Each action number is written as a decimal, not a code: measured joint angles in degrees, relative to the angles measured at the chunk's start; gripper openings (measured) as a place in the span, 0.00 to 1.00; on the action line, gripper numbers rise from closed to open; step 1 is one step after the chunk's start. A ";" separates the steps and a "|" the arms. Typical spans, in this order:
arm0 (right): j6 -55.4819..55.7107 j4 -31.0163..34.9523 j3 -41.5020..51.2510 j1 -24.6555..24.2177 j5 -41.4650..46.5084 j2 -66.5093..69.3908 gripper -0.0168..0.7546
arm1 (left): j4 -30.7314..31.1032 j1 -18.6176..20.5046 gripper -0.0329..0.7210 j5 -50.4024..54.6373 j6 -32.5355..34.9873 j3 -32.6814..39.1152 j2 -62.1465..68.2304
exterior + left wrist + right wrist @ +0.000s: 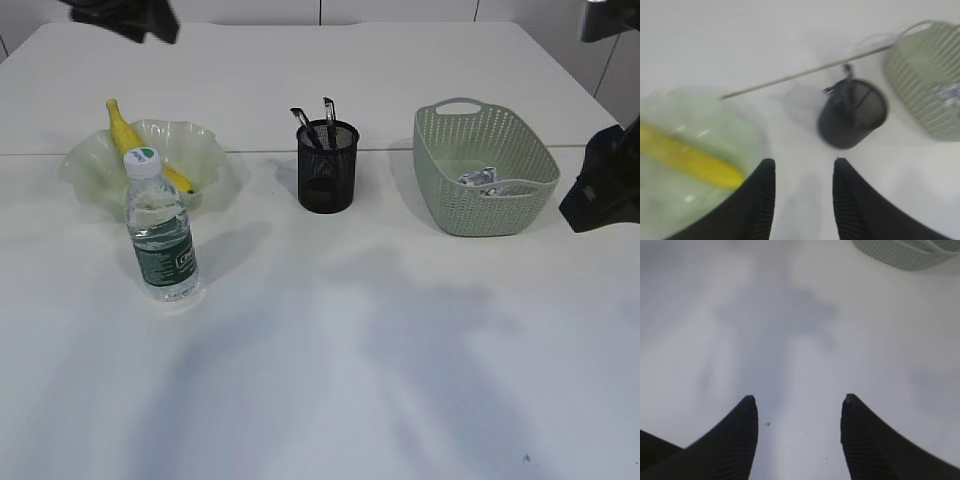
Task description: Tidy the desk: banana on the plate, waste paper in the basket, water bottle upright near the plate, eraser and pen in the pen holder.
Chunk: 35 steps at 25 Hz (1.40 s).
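Observation:
The banana [124, 133] lies in the pale green plate [200, 150] at the back left of the desk [330, 340]. In front of the plate the water bottle [160, 235] stands upright. At the middle is the black mesh pen holder [327, 172], with two pens [329, 112] sticking out of it. The eraser is hidden. The waste paper [478, 179] sits inside the basket [485, 205]. My left gripper [804, 165] hangs open and empty above the desk. My right gripper [799, 400] is open over bare desk.
The left arm [125, 18] is high at the back left. The right arm [605, 185] is at the right edge, beside the basket. A seam runs across the desk behind the plate and the pen holder. A corner of the basket [900, 252] shows at the top of the right wrist view.

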 joint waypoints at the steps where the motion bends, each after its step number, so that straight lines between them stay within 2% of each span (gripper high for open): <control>1: -0.09 -0.82 0.00 0.00 -0.25 0.00 0.54 | 4.00 1.06 0.41 2.79 -1.91 0.00 -0.54; 3: -0.09 -1.75 0.00 -0.69 -0.41 0.00 0.54 | 10.31 2.96 0.43 8.85 -4.36 0.00 -1.64; 6: -0.22 -1.99 0.00 -3.98 -0.75 0.00 0.54 | 14.68 5.87 0.50 13.34 -7.67 0.00 -3.47; 12: -0.69 -0.16 0.00 -13.41 -1.36 0.00 0.54 | 16.70 11.43 0.60 20.10 -9.37 0.00 -8.46; 18: -1.25 0.95 0.00 -14.69 -1.40 0.00 0.54 | 16.91 12.92 0.62 24.37 -9.50 1.78 -13.72; 24: -1.30 2.41 0.00 -14.72 0.38 -1.30 0.54 | 18.20 12.92 0.62 24.52 -9.59 12.65 -25.64; 30: 1.23 3.22 0.00 -14.72 2.25 -6.99 0.54 | 18.34 12.92 0.62 23.42 -10.83 28.79 -39.60; 35: 4.27 4.91 0.00 -14.72 5.26 -14.91 0.54 | 15.97 12.92 0.62 22.52 -12.14 41.14 -56.73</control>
